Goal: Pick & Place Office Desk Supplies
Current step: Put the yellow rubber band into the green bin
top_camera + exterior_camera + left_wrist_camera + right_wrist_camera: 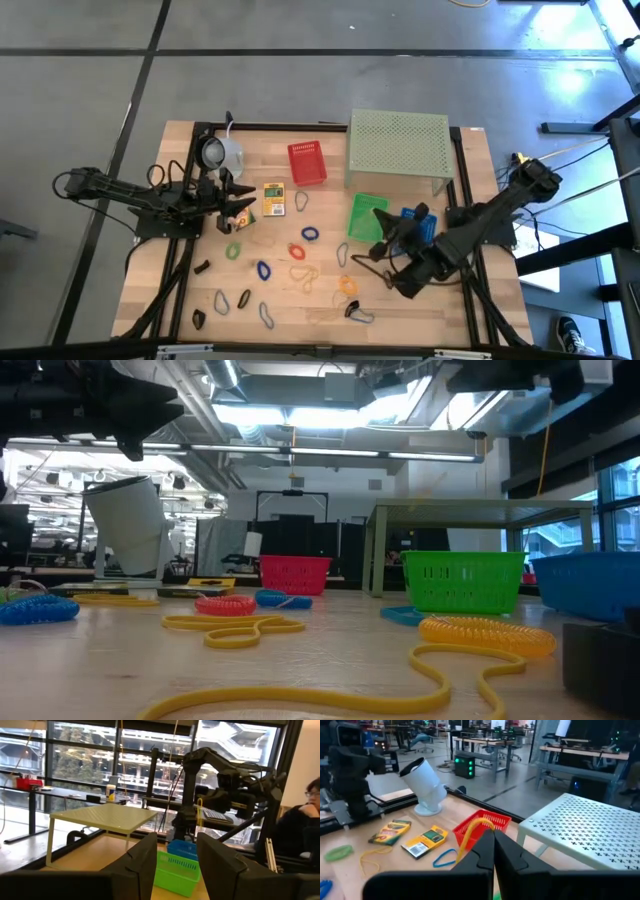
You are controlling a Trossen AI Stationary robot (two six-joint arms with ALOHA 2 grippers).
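Right gripper (493, 851): fingers pressed together on a yellow loop (470, 834), which arcs up from between the tips; raised above the right part of the table, near the green basket (368, 215) and blue basket (417, 222).
Left gripper (175, 862): spread apart, nothing between the fingers; held over the left part of the table (330, 300), beside the pale round mug-like object (222, 152).
Yellow printed box (273, 198): flat on the wood, just right of the left gripper; second flat yellow pack (389, 831) beside it in the right wrist view.
Loops: scattered across the table's front half — green loop (233, 250), blue loop (309, 234), orange loop (297, 250), more near the front edge; some close together.
Small dark clips: one near the left front (201, 267), another at the front edge (198, 319).
Red basket (307, 163): toward the back, left of the pale green perforated stand (398, 145).
Green basket and blue basket: side by side in front of the stand.
Background: seated person (305, 827) at the edge of the left wrist view.
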